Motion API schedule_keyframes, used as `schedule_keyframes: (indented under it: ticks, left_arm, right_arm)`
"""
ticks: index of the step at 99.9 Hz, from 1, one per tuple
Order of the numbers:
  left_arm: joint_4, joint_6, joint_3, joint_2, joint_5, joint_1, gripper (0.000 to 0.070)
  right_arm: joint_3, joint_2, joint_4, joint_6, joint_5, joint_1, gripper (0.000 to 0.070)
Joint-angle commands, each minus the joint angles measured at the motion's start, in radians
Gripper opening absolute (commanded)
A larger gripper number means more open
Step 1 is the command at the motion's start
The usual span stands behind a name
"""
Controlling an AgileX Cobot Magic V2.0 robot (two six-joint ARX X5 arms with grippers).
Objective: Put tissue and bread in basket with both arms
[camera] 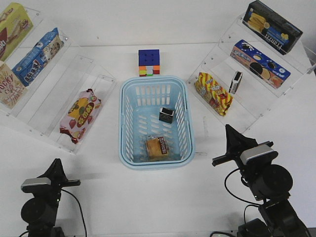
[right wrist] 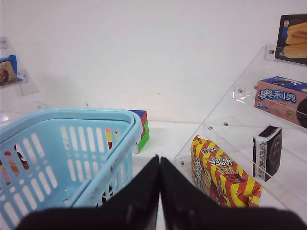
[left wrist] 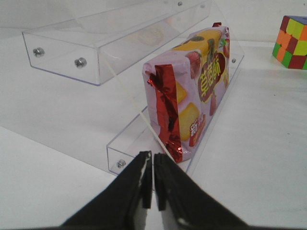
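The light-blue basket (camera: 127, 98) stands at the table's middle. Inside it lie the wrapped tan bread (camera: 157, 147) near the front wall and the small black tissue pack (camera: 166, 115) behind it. My left gripper (camera: 55, 165) is shut and empty at the front left, well apart from the basket; in the left wrist view (left wrist: 153, 155) it points at a pink snack bag. My right gripper (camera: 229, 129) is shut and empty just right of the basket; in the right wrist view (right wrist: 159, 159) the basket wall (right wrist: 72, 115) is beside it.
A multicoloured cube (camera: 148, 62) stands behind the basket. Clear acrylic shelves on both sides hold a pink snack bag (camera: 80, 115), a red-and-yellow bag (camera: 213, 93), a second small black-and-white pack (camera: 236, 82) and several boxes.
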Motion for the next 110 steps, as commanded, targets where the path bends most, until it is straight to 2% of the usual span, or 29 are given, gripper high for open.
schedule_keyframes:
  ticks: [1,63,67,76,85,96,110]
  left_arm:
    - [0.015,-0.002,-0.021,-0.002,0.001,0.0,0.0001]
    - [0.015,-0.003,-0.02,-0.002,0.001,0.0,0.0001]
    - [0.015,-0.002,-0.02,-0.002,0.001,0.0,0.0001]
    - [0.015,-0.002,-0.02,-0.002,0.001,0.0,0.0001]
    - [0.015,-0.003,-0.02,-0.002,0.001,0.0,0.0001]
    - [0.015,-0.003,-0.02,-0.002,0.001,0.0,0.0001]
    - [0.015,-0.002,-0.02,-0.002,0.001,0.0,0.0001]
  right_arm:
    - [0.013,0.003,0.012,0.01,0.003,0.005,0.0]
    - [0.013,0.003,0.014,0.008,0.004,0.005,0.0]
    - [0.013,0.001,0.002,-0.014,0.006,0.005,0.0]
    - [-0.006,-0.025,0.003,-0.122,0.027,-0.009,0.0]
    - [-0.089,-0.077,0.044,-0.228,0.015,-0.062,0.0]
    - [-0.231,-0.175,0.07,-0.283,-0.003,-0.13,0.0]
    - [-0.405,-0.321,0.061,-0.304,-0.001,-0.211,0.0]
